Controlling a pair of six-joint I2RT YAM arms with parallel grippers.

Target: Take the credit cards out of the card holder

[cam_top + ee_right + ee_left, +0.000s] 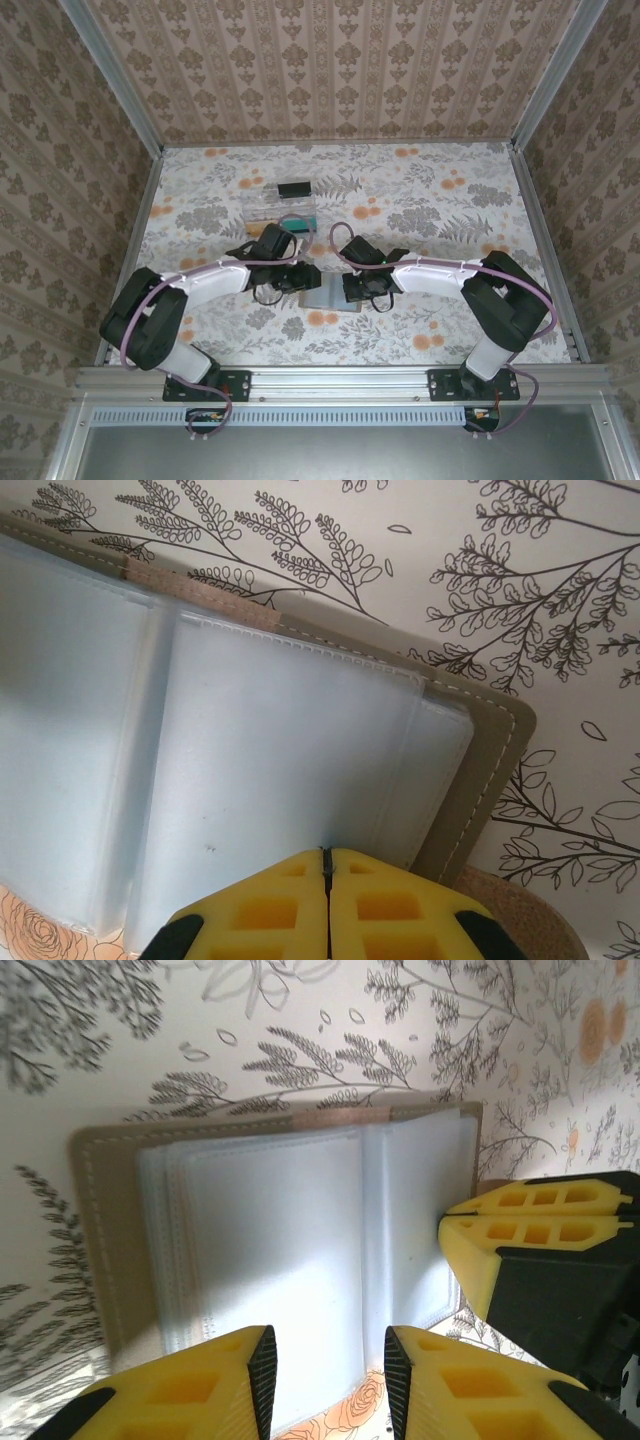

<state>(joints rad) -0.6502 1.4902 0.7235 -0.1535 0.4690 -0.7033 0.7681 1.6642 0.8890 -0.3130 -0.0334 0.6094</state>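
Top external: I see one open card holder [325,296] mid-surface, one clear tray [256,214] behind. Left gripper [325,1360] parted over it; right gripper [327,866] clenched at its edge

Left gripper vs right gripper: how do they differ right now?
The left gripper has its jaws apart; the right gripper has them shut flush. From above, the left gripper is at the open card holder's left side, the right gripper at its right. Shared: yellow fingers, both low over the holder's clear pockets.
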